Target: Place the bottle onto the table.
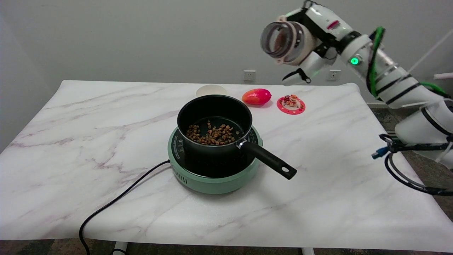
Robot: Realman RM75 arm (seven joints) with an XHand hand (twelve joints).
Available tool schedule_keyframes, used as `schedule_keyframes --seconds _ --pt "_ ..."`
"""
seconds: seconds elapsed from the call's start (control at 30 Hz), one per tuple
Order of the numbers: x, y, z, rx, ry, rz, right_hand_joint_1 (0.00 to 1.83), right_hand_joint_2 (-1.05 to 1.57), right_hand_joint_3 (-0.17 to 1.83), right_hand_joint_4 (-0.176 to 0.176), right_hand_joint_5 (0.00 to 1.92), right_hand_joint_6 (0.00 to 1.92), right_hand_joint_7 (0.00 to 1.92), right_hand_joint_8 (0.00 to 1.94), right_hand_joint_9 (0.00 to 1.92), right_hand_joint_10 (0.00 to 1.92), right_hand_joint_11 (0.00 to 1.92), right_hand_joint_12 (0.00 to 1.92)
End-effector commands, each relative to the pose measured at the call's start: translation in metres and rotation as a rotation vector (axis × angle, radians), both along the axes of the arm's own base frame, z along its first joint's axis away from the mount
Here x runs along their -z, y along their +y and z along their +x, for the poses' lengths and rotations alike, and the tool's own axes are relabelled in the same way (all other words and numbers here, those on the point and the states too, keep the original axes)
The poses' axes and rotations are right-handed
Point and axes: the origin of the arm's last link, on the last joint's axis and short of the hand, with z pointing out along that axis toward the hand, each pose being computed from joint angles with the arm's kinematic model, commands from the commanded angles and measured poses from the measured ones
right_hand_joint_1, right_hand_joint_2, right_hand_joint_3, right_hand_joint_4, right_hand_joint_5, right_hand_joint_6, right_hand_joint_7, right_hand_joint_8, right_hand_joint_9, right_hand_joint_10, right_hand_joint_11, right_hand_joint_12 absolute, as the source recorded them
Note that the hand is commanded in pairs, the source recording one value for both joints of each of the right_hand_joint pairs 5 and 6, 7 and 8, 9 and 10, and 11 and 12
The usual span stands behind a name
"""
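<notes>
Lab mock kitchen: marble-sheeted table (70, 117), bare wall (141, 35).

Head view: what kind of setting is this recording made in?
Probably a lab's mock kitchen: a marble-patterned table against a bare wall, a pot on a green cooktop, the right hand gripping a bottle.

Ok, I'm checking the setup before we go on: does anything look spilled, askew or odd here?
Nothing is spilled. One oddity: the bottle is held on its side in the right hand, high above the table, open mouth facing the camera. The pot sits squarely on the cooker.
</notes>
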Motion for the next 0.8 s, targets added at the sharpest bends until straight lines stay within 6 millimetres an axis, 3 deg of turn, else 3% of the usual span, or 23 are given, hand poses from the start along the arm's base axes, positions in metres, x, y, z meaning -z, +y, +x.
schedule_keyframes --seconds 0.03,0.2,0.43,0.8 --pt "-0.155 0.086 -0.130 -0.057 -0.818 -0.143 1.47 1.11 0.49 0.000 1.92 1.92 1.92 1.92 1.34 1.34 1.25 1.25" --pt "-0.162 0.093 -0.159 -0.097 -0.938 -0.111 1.46 1.16 0.48 0.000 1.92 1.92 1.92 1.92 1.35 1.35 1.25 1.25" --pt "-0.160 0.099 -0.180 -0.129 -1.038 -0.093 1.46 1.17 0.47 0.000 1.92 1.92 1.92 1.92 1.36 1.36 1.25 1.25" --pt "-0.147 0.070 -0.192 -0.060 -1.126 -0.003 1.45 1.20 0.45 0.000 1.92 1.92 1.92 1.92 1.38 1.38 1.26 1.26"
